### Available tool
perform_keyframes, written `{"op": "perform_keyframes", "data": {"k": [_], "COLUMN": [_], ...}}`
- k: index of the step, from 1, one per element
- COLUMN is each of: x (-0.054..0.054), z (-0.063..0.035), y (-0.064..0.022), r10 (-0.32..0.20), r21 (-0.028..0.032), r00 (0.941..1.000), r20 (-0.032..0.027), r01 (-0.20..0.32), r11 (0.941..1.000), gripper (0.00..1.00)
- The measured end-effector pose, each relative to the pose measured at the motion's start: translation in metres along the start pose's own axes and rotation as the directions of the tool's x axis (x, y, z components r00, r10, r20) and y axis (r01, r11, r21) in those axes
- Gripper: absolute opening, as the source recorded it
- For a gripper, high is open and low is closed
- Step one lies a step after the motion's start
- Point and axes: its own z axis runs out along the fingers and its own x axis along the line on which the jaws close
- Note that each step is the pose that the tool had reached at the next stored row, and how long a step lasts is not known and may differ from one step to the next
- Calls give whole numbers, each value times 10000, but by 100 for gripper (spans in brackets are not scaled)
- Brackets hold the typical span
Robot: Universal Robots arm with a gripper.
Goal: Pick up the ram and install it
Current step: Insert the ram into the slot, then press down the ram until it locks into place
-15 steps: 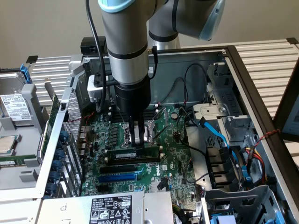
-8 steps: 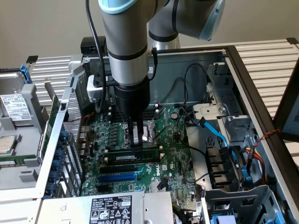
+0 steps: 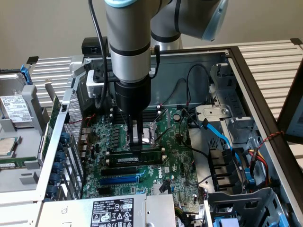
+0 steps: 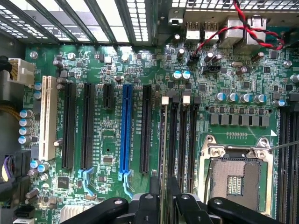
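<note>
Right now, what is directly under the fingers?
The ram stands edge-up in a black slot on the motherboard, beneath the fingers. The fingers cover part of its top edge; the slot contacts stay hidden.

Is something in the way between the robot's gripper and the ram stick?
Nothing visible is in the way. The gripper is right above the ram, which stands on its edge along the long black slots of the motherboard. No cable crosses between them. Whether they touch cannot be told.
</note>
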Motion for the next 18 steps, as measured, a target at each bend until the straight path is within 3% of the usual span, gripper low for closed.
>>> {"op": "perform_keyframes", "data": {"k": [13,16,18], "x": [3,3,3], "z": [-101,-121,-122], "y": [1,6,19], "r10": [-1,0,0], "r21": [-13,-13,-50], "r00": [10000,10000,9998], "r20": [-4,-77,-192], "r01": [1,0,-1], "r11": [10000,10000,10000], "gripper": [22,22,20]}}
